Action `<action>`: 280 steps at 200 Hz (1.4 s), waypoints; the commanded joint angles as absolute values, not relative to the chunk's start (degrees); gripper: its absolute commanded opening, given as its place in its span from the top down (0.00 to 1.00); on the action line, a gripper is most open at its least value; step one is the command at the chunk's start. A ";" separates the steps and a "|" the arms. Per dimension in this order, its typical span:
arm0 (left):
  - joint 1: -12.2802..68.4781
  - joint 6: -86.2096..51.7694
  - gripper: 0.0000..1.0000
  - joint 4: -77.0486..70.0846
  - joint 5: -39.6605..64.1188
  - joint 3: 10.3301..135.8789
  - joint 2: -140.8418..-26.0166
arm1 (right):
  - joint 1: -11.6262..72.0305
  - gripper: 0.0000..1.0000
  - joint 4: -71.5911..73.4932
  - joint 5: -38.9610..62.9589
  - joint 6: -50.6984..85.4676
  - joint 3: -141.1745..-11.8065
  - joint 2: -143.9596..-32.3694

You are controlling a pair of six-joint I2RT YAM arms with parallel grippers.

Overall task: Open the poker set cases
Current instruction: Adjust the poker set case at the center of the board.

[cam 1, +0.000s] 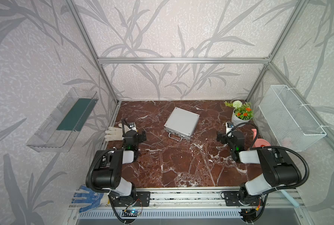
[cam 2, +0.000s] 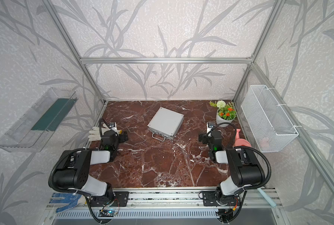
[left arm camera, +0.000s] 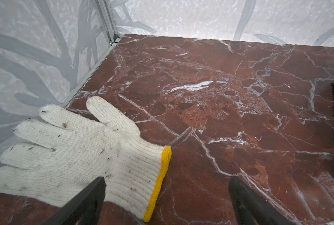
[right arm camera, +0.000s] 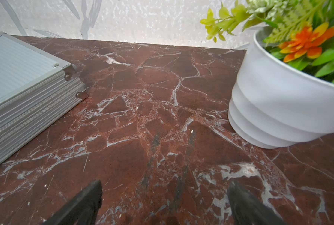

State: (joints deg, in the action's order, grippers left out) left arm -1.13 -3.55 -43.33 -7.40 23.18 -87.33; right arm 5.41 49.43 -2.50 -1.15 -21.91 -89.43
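Okay: left gripper [left arm camera: 167,179] and right gripper [right arm camera: 165,183] are hanging spread, flanking the shut case [cam 1: 181,122]; flip latches [cam 1: 171,132] beside its handle [cam 1: 175,136] first.

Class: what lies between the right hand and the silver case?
Only bare marble tabletop separates the right hand from the case, seen in both top views.
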 commanded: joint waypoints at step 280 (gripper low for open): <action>-0.57 -4.61 0.25 -21.89 -11.95 34.11 -78.62 | 4.13 0.25 29.07 1.38 -1.01 -30.77 -79.92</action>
